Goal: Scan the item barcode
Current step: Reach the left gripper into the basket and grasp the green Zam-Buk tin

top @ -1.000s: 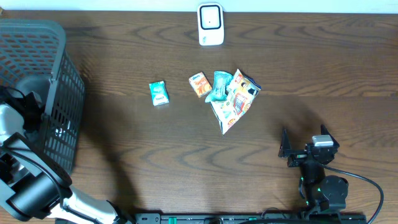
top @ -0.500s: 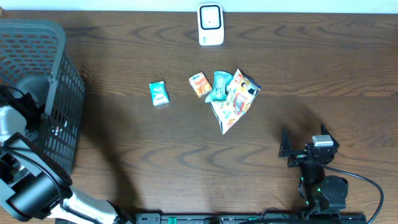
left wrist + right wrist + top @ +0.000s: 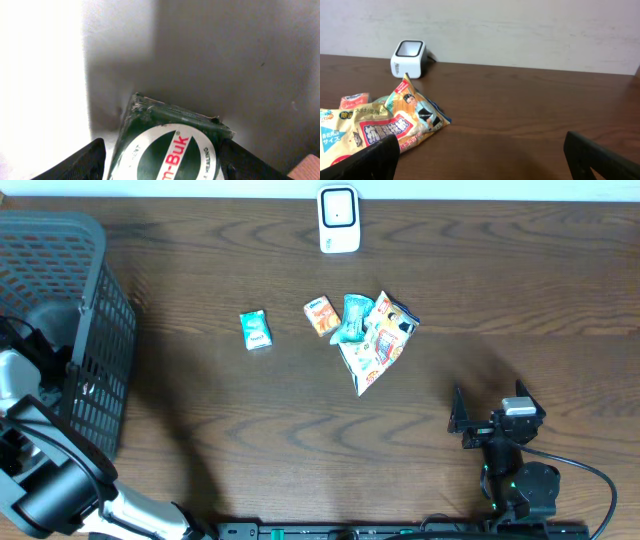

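Note:
In the left wrist view a dark green box (image 3: pixel 170 145) with a white ring and red "Buk" lettering lies on the pale floor of the basket (image 3: pixel 95 300). My left gripper (image 3: pixel 162 152) straddles it: the right finger (image 3: pixel 245 162) is against the box and the left finger (image 3: pixel 87 160) is a sliver off it. Overhead, the left arm (image 3: pixel 30 370) reaches down into the basket and its fingers are hidden. The white barcode scanner (image 3: pixel 339 220) stands at the table's far edge. My right gripper (image 3: pixel 488 408) rests open and empty near the front right.
On the table's middle lie a small green box (image 3: pixel 256 330), an orange packet (image 3: pixel 320 316), a teal packet (image 3: pixel 353 318) and a printed snack bag (image 3: pixel 378 345). In the right wrist view the bag (image 3: pixel 385 125) lies front left and the scanner (image 3: pixel 409 59) behind it.
The left arm has barely shifted inside the basket. The right arm and the items on the table have not moved.

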Robot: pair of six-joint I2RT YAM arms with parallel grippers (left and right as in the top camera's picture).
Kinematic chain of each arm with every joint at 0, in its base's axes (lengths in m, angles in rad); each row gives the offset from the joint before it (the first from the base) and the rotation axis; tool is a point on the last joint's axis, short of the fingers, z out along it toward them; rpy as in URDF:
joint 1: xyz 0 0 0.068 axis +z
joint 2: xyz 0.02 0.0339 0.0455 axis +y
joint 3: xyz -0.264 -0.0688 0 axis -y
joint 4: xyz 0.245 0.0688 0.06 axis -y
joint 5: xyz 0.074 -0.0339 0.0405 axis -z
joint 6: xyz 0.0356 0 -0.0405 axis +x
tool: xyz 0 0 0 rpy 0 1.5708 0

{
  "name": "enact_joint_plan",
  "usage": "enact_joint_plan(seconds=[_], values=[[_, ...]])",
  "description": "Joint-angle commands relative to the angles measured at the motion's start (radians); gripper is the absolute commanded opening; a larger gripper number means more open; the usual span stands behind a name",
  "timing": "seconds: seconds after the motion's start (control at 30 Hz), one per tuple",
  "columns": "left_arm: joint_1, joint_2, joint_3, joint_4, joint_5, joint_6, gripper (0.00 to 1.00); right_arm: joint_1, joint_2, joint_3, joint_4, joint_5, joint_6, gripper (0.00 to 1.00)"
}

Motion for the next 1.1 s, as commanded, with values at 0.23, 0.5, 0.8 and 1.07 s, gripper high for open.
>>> enact_joint_plan(seconds=[0.23, 0.5, 0.8, 1.07], values=[[0.007, -0.054, 0.014, -0.019, -0.031, 0.069, 0.91, -0.004, -0.006, -0.002, -0.005, 0.005, -0.008, 0.99], [-0.012, -0.043, -0.059, 0.003, 0.081, 0.227, 0.91, -0.004, -0.006, -0.002, -0.005, 0.005, -0.008, 0.99], [-0.032, -0.042, -0.135, 0.079, -0.026, 0.296, 0.84, -0.004, -0.006, -0.002, -0.005, 0.005, -0.008, 0.99], [-0.032, -0.042, -0.138, 0.093, -0.036, 0.295, 0.68, -0.004, -0.006, -0.002, -0.005, 0.005, -0.008, 0.99]])
